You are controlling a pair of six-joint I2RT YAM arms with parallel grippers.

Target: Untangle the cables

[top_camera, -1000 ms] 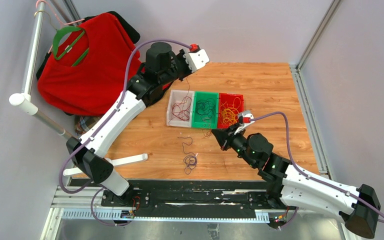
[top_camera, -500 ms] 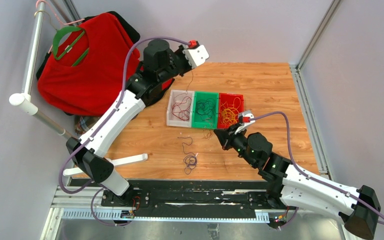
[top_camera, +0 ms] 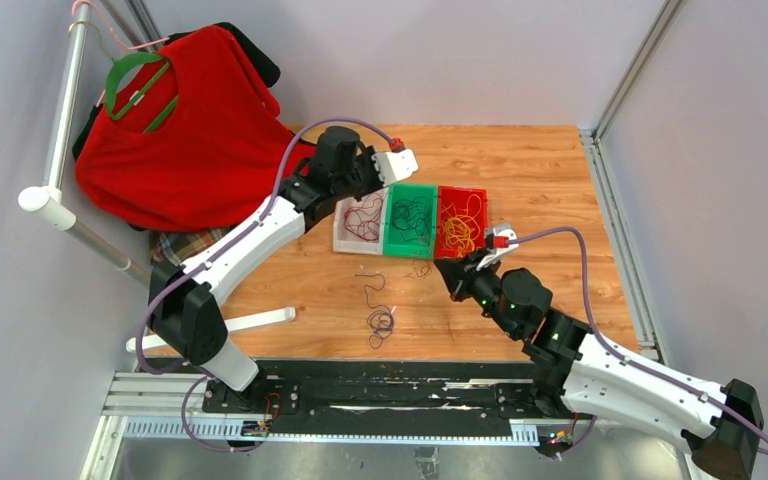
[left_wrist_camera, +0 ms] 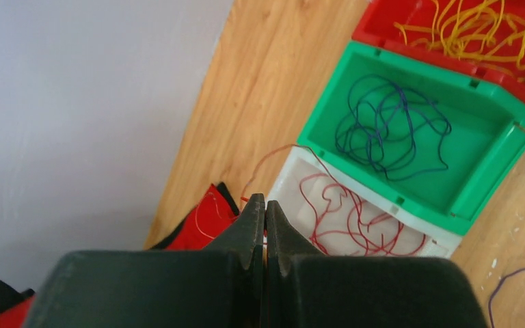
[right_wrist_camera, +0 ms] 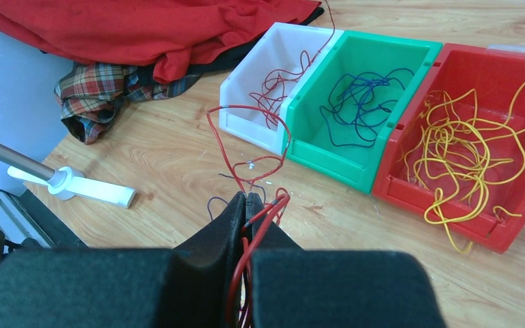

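Left gripper [left_wrist_camera: 265, 206] pressed together on thin red cable [left_wrist_camera: 281, 147] trailing into white bin [right_wrist_camera: 236, 121]. Blue cables [right_wrist_camera: 355, 102] in green bin [right_wrist_camera: 328, 160], yellow cables [right_wrist_camera: 458, 147] in red bin [right_wrist_camera: 437, 205] beside it. Dark tangle [top_camera: 380, 318] loose on wooden surface [top_camera: 520, 170], near bins. Right gripper [right_wrist_camera: 246, 201] pinching second red cable [right_wrist_camera: 246, 106], looped above surface
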